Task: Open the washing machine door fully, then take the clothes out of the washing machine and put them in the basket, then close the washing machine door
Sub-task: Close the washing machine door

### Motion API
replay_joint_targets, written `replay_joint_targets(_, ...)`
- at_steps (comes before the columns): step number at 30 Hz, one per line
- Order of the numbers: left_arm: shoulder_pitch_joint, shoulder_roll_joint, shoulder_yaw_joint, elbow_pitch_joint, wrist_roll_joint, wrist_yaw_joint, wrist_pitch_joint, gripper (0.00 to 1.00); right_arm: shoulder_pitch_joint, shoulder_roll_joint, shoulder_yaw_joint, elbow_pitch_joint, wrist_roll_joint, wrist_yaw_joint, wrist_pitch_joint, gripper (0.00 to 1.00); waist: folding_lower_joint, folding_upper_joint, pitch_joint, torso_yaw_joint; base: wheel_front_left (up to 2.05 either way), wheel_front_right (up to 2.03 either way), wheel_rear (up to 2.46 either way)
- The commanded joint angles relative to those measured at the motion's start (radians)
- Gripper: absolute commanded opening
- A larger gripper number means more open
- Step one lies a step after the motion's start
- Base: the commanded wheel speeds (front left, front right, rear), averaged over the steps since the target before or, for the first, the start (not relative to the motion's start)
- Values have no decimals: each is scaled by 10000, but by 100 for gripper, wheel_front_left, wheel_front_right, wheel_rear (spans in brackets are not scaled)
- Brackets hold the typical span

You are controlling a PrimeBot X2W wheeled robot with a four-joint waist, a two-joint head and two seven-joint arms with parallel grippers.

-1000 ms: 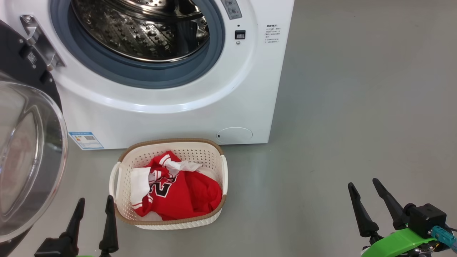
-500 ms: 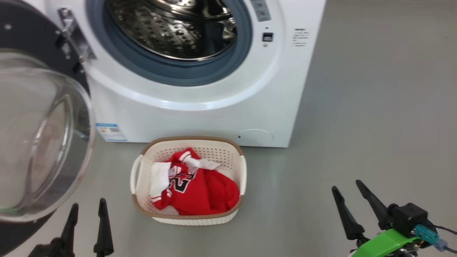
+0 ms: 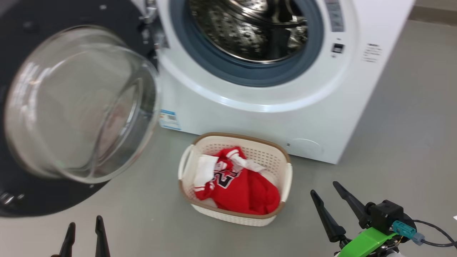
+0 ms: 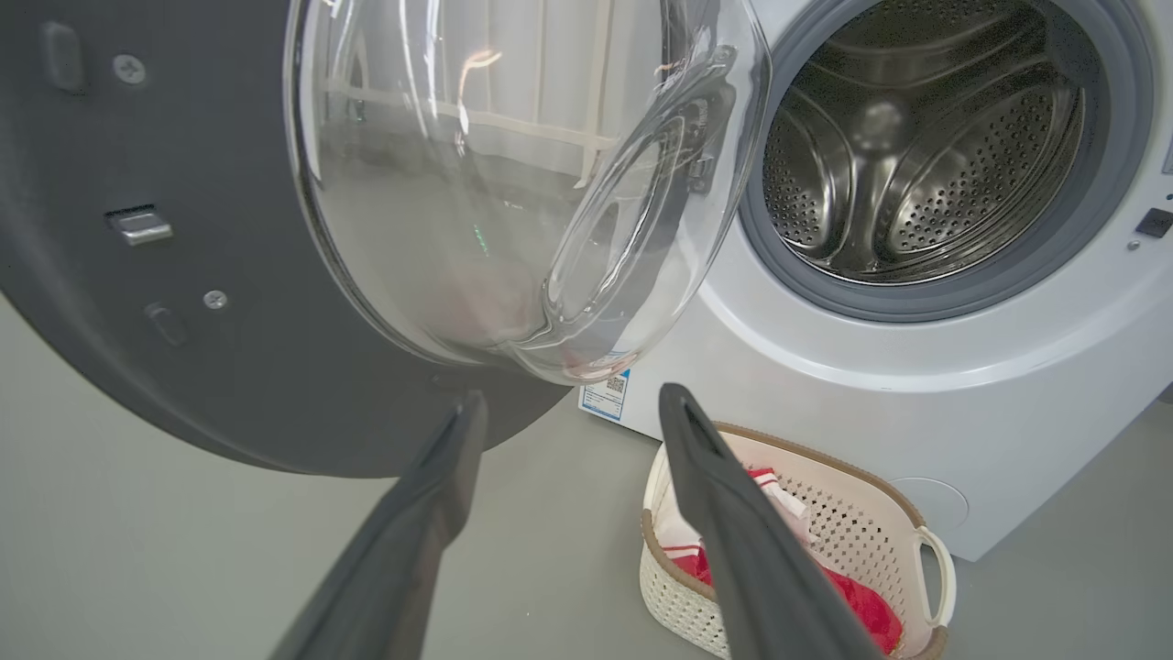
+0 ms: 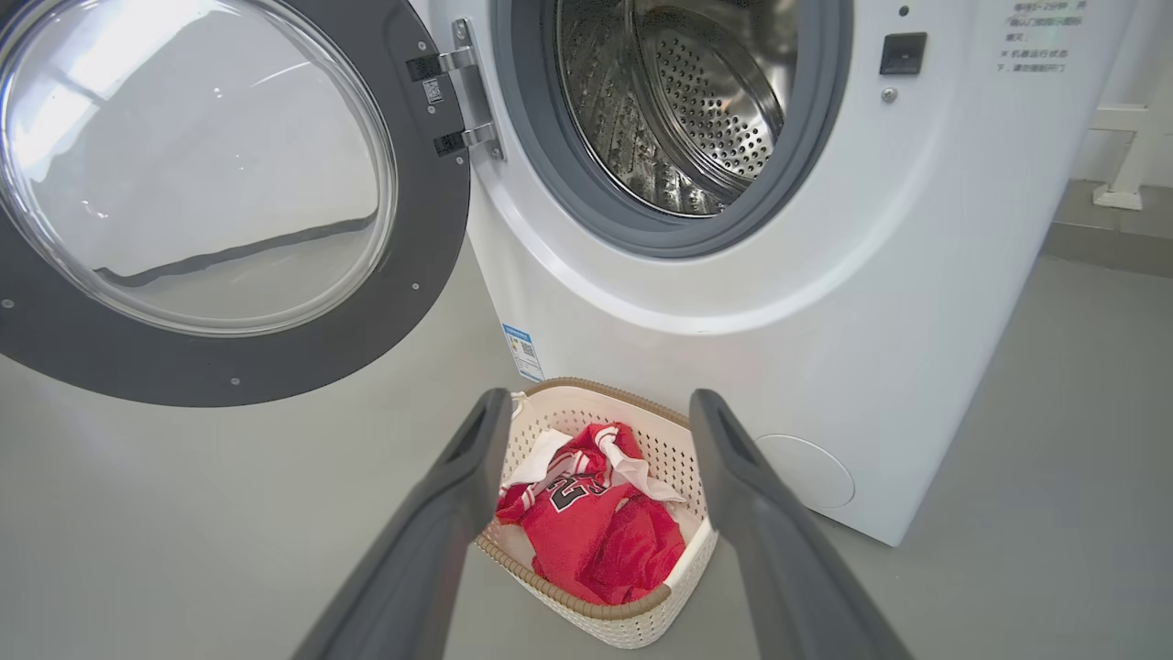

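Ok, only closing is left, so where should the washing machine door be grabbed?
Probably best to pinch the black rim at its free edge near the latch, opposite the hinge, coming in from the left with the left gripper. The washing machine door stands wide open, and its bulging glass bowl looks too smooth and round to grip.

Between the spread fingers of our right end effector we see the clothes in the basket, before the washing machine; the washing machine door hangs open.
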Motion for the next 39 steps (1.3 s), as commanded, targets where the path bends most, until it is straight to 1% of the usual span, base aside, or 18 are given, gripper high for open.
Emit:
replay_joint_targets(1, -77, 129, 304, -270, -72, 114, -95, 100, -368, -129, 291, -169, 113, 27, -120, 100, 0, -1, -270, 934, 0, 0, 0)
replay_joint_targets(8, 211, 129, 289, -313, -117, 262, -95, 100, -385, -117, 551, -66, 210, 27, -120, 100, 0, -1, -502, 1982, 0, 0, 0)
replay_joint_targets(15, 458, 129, 323, -603, -331, 442, -95, 100, -676, -109, 926, 78, 283, 27, -120, 100, 0, -1, -416, 2123, 0, 0, 0)
replay_joint_targets(22, 473, 129, 254, -721, -433, 563, -95, 100, -803, -131, 1002, 133, 364, 27, -120, 100, 0, -1, -387, 2135, 0, 0, 0)
replay_joint_targets(24, 419, 129, 288, -749, -615, 566, -95, 100, -784, -127, 986, 114, 372, 27, -120, 100, 0, -1, -384, 2133, 0, 0, 0)
replay_joint_targets(25, 369, 129, 295, -755, -693, 539, -95, 86, -768, -121, 969, 104, 372, 27, -120, 100, 0, -1, -381, 2132, 0, 0, 0)
replay_joint_targets(26, 284, 129, 324, -830, -778, 497, -95, 31, -748, -113, 945, 95, 370, 27, -120, 100, 0, -1, -373, 2134, 0, 0, 0)
replay_joint_targets(27, 179, 129, 388, -924, -874, 449, -95, 0, -728, -106, 921, 88, 363, 27, -120, 100, 0, -1, -368, 2136, 0, 0, 0)
replay_joint_targets(29, -116, 129, 643, -1230, -922, 282, -95, 0, -686, -97, 886, 68, 343, 27, -120, 100, 0, -1, -358, 2141, 0, 0, 0)
replay_joint_targets(32, -726, 184, 1246, -1861, -884, -111, -95, 0, -627, -103, 818, 41, 311, 27, -120, 100, 0, -1, -336, 2143, 0, 0, 0)
replay_joint_targets(34, -1261, 398, 1718, -2207, -980, -343, -95, 0, -588, -112, 761, 22, 287, 27, -120, 100, 0, -1, -317, 2137, 0, 0, 0)
replay_joint_targets(36, -1897, 681, 2195, -2282, -1398, -513, -95, 0, -546, -108, 677, 12, 261, 27, -120, 100, 0, -1, -321, 2122, 0, 0, 0)
replay_joint_targets(37, -1897, 681, 2195, -2282, -1398, -513, -95, 0, -546, -108, 677, 12, 261, 27, -120, 100, 0, -1, -321, 2122, 0, 0, 0)
replay_joint_targets(39, -2688, 1116, 2676, -2156, -2109, -653, -72, 0, -489, -85, 563, -12, 236, 27, -120, 100, 0, -1, -315, 2105, 0, 0, 0)
